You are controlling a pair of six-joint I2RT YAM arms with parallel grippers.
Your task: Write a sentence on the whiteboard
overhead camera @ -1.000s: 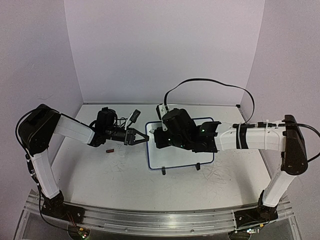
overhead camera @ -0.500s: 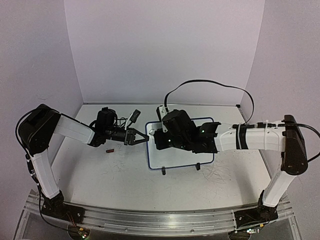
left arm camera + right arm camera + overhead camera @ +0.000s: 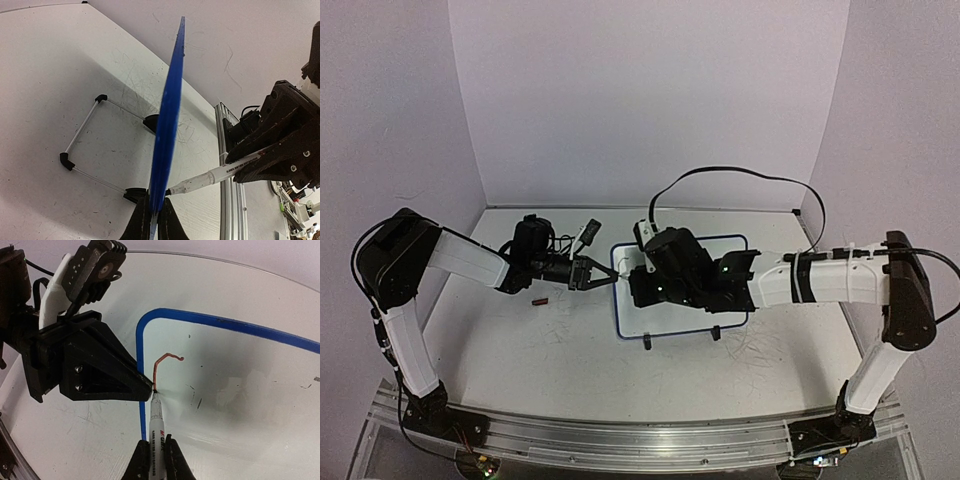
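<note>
**Whiteboard** (image 3: 672, 318): small, blue-framed, propped on a wire stand (image 3: 95, 145) with black feet. It sits mid-table between the two arms.

**Left gripper** (image 3: 608, 276): jaws closed on the board's left frame edge, bracing it. In the left wrist view the frame rises edge-on out of the pinch.

**Right gripper** (image 3: 155, 465): jaws closed on a white-barrelled marker (image 3: 156, 427). The tip touches the board just inside the left frame, close beside the left gripper's finger.

**Stroke** (image 3: 165, 360): one reddish-brown hooked line near the board's upper-left corner. No whole letter can be read yet.

**Loose piece** (image 3: 539, 300): small and reddish-brown, lying on the tabletop left of the board. It is probably the marker's cap.

**Step in hand**: writing, judged to be at the opening of the first letter. The sentence is almost wholly unwritten.

**Next move calls for**: light, even tip pressure, and a curve carried rightward away from the frame and the bracing finger. The left pinch must hold firm so the propped board neither tips nor slides under the pen.
</note>
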